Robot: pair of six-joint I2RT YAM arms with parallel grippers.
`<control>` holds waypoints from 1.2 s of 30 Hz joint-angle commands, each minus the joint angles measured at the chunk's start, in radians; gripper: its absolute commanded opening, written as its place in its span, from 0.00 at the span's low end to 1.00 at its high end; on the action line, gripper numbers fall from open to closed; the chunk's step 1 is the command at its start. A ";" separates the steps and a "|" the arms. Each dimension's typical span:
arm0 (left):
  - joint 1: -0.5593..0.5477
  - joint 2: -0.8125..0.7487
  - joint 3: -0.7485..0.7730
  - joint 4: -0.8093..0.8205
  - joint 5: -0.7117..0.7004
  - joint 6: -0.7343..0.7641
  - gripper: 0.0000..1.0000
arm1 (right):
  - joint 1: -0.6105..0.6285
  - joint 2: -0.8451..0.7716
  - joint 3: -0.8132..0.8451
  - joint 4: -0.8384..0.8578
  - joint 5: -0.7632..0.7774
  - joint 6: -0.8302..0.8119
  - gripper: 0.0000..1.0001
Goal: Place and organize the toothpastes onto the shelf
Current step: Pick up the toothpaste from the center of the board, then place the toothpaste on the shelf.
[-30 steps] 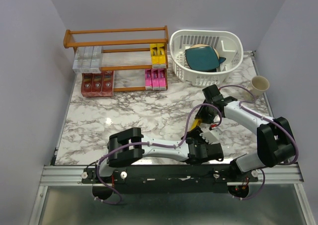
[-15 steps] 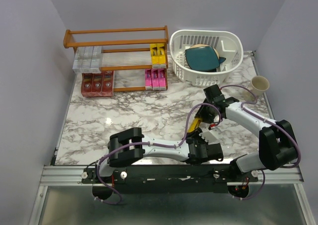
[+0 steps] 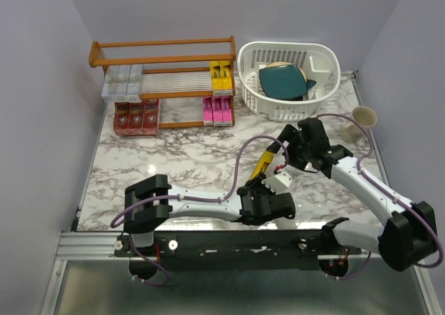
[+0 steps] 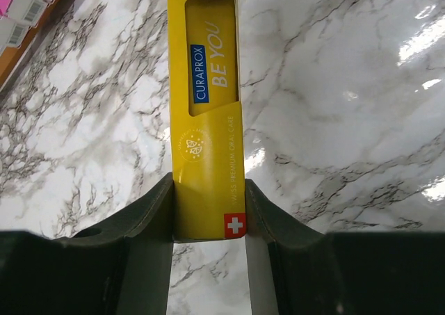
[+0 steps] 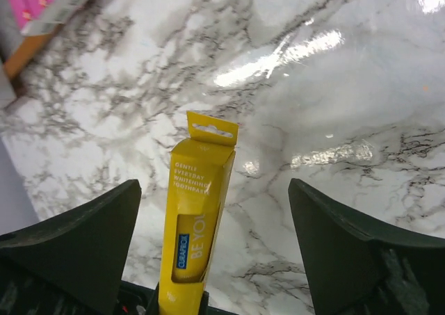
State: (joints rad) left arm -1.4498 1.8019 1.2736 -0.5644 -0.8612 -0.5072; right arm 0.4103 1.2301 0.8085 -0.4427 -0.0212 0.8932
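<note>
R jaws released yellow carton [image 4: 205, 120]; L jaws now gripping it.

The yellow carton [image 4: 205, 120] between the jaws read "CURAPROX BE YOU"; "SWISS PREMIUM ORAL CARE" nearest them, "GENTLE EVERYDAY WHITENING TOOTHPASTE" farthest out.

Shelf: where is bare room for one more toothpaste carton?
Upper tier of the shelf: bare slats between the silver-grey cartons and the yellow cartons. Lower tier: bare middle between the red cartons and the pink cartons. Both ends are crowded.
</note>
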 commanded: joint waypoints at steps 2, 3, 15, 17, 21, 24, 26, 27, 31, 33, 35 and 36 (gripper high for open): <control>0.011 -0.159 -0.115 0.044 -0.004 -0.060 0.35 | -0.001 -0.197 -0.019 0.081 0.073 -0.046 1.00; 0.019 -0.177 -0.131 0.041 0.007 -0.074 0.35 | -0.001 -0.224 -0.023 0.084 0.105 -0.056 1.00; 0.186 -0.570 -0.283 -0.075 0.047 -0.116 0.35 | -0.001 -0.511 -0.212 0.280 0.127 -0.194 1.00; 0.239 -0.651 -0.301 -0.078 0.079 -0.102 0.35 | -0.002 -0.532 -0.233 0.298 0.135 -0.223 1.00; 0.365 -0.746 -0.319 -0.069 0.149 -0.050 0.35 | -0.001 -0.561 -0.272 0.334 0.150 -0.257 1.00; 0.457 -0.783 -0.313 -0.071 0.159 -0.001 0.35 | -0.001 -0.580 -0.279 0.349 0.139 -0.281 1.00; 0.505 -0.796 -0.293 -0.068 0.168 0.031 0.35 | -0.001 -0.587 -0.282 0.351 0.133 -0.300 1.00; 0.526 -0.799 -0.287 -0.048 0.174 0.047 0.35 | -0.001 -0.593 -0.291 0.354 0.133 -0.309 1.00; 0.705 -0.803 -0.293 0.070 0.304 0.147 0.35 | -0.001 -0.610 -0.336 0.407 0.138 -0.358 1.00; 0.756 -0.805 -0.299 0.133 0.359 0.150 0.35 | -0.001 -0.618 -0.353 0.429 0.138 -0.364 1.00; 0.799 -0.806 -0.309 0.181 0.404 0.160 0.35 | -0.001 -0.627 -0.376 0.468 0.130 -0.369 1.00; 0.808 -0.802 -0.309 0.220 0.409 0.168 0.35 | -0.001 -0.632 -0.385 0.481 0.126 -0.370 1.00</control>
State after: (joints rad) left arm -0.7006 1.0187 0.9649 -0.5331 -0.5793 -0.4030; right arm 0.4103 0.6216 0.4667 -0.0612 0.0952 0.5674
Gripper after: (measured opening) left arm 0.450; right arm 0.998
